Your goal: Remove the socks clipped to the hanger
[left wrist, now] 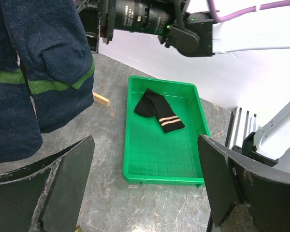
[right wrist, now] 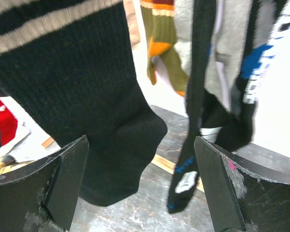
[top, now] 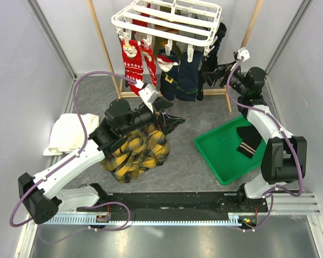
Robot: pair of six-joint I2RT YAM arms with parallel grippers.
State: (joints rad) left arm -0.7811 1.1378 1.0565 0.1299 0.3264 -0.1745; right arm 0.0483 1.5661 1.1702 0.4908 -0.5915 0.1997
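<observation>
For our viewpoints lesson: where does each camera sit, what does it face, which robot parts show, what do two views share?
Top external: above and behind, facing hanger, socks, green tray; left arm and right arm show.
Left wrist: on left arm, facing tray; open left gripper, right arm.
Right wrist: on right arm, facing black sock; open right gripper.
Shared: tray, top and left wrist.

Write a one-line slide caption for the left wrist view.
Open left tool frames a green rectangular plastic tray holding one black tan-striped sock, beside hanging navy green-banded socks.
</observation>
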